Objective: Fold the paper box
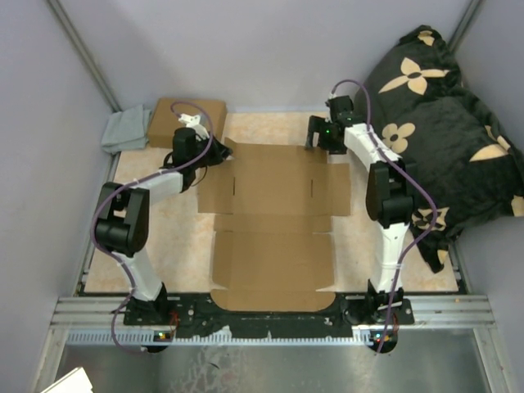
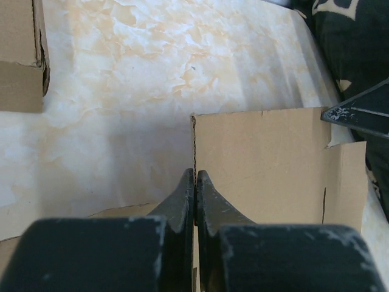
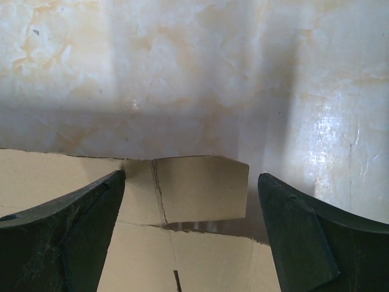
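Flat brown die-cut cardboard paper box (image 1: 274, 221) lay unfolded mid-way across the pale marbled counter (image 1: 176, 246), between the two arms. In the top view its long axis ran 6 to 12 o'clock. The wide panel with side flaps pointed to 12, and the round-cornered panel to 6, by the arm bases.

The left gripper (image 1: 215, 152) sat at the sheet's 10 o'clock corner, jaws closed to a sliver and pinching the cardboard edge. The right gripper (image 1: 314, 136) sat at the 1 o'clock corner, spread wide and holding nothing, with a small cardboard tab (image 3: 200, 188) lying between its fingers.

Step in hand was judged to be raising the far panel along its crease. To do it well, the right side would need to close on the edge before any lift. Both arms should then rise together, so that the panel hinges on the crease without twisting and the near half stays flat.

A small smooth brown carton (image 1: 187, 121) and a crumpled grey cloth (image 1: 124, 131) lay near the 10 o'clock corner, and the lift should keep clear of them.
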Available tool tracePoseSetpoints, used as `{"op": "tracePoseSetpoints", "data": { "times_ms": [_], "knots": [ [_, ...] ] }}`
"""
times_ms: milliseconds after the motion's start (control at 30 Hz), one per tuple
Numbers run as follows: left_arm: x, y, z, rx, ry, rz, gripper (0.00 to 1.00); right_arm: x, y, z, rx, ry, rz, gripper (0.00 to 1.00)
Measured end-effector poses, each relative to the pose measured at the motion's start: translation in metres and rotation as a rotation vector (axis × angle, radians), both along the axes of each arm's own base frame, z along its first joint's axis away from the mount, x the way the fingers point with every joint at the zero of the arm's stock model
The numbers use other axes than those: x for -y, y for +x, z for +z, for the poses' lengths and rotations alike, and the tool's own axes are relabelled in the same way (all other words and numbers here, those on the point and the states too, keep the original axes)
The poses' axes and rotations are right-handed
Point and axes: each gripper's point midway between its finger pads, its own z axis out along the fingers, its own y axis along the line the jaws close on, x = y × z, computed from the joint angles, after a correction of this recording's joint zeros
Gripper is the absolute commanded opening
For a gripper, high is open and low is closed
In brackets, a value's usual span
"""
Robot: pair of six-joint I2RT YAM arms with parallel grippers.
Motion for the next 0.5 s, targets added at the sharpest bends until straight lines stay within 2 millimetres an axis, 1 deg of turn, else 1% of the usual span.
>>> {"op": "tracePoseSetpoints", "data": {
  "times_ms": [200,500],
  "knots": [
    [0.000,-0.001,0.005,0.017,-0.004,0.000,0.00,0.002,-0.008,-0.001,0.005,0.001,0.016,0.94],
    [-0.001,-0.002,0.006,0.022,-0.005,0.002,0.00,-0.007,-0.018,-0.017,-0.014,0.074,0.065,0.91]
  ]
}}
